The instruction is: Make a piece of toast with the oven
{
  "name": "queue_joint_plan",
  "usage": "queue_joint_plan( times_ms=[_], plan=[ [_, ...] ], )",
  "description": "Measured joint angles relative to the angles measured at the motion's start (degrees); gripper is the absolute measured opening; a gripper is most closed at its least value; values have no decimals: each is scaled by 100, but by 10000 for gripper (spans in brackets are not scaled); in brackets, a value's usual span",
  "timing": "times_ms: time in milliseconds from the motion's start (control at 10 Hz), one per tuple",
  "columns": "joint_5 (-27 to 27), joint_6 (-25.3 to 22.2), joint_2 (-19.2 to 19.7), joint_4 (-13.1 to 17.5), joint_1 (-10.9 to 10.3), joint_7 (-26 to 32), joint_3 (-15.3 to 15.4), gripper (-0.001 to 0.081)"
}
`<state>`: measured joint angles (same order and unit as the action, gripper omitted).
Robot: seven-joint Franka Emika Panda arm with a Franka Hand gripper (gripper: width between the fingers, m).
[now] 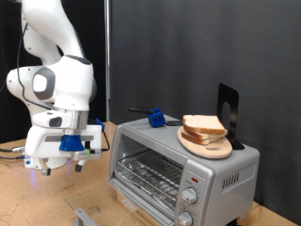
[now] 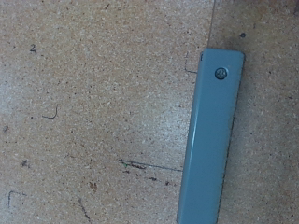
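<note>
Two pieces of toast (image 1: 201, 125) lie on a round wooden plate (image 1: 209, 146) on top of the silver oven (image 1: 218, 171), at the exterior view's right. The oven's wire rack (image 1: 149, 170) and two knobs (image 1: 188, 197) show at its front. My gripper (image 1: 62, 168) hangs low over the wooden table at the exterior view's left, apart from the oven. Its fingers point down, look apart and hold nothing. The wrist view shows only the tabletop and the grey-blue handle of the oven's open door; no fingers or toast show there.
A blue object with a dark handle (image 1: 154, 117) and a black upright stand (image 1: 229, 113) sit on the oven's top. The grey handle of the oven's open door shows below the gripper. Black curtains stand behind.
</note>
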<state>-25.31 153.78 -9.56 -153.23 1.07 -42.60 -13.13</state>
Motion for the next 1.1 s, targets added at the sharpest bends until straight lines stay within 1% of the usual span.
queue_joint_plan(
  times_ms=[100, 200, 300, 400, 500, 600, 700, 800, 900, 1000, 1100],
  plan=[
    [-138, -39, 22, 11, 32, -194, 26, 682],
    [310, -71, 16, 32, -10, 203, -55, 682],
    [1170, -242, -55, 125, -98, 1124, -274, 682],
    [2048, -521, -175, 267, -208, 1957, -520, 682],
    [2799, -790, -298, 427, -303, 2557, -725, 682],
    [3487, -963, -411, 591, -381, 2949, -885, 682],
    [4148, -1120, -520, 752, -472, 3199, -1007, 682],
    [4593, -1428, -616, 938, -539, 3247, -1057, 682],
    [4826, -1792, -697, 1138, -578, 3197, -1057, 682],
    [4936, -2034, -764, 1305, -597, 2999, -1017, 682],
    [4926, -2163, -829, 1429, -604, 2567, -920, 682]
  ],
)
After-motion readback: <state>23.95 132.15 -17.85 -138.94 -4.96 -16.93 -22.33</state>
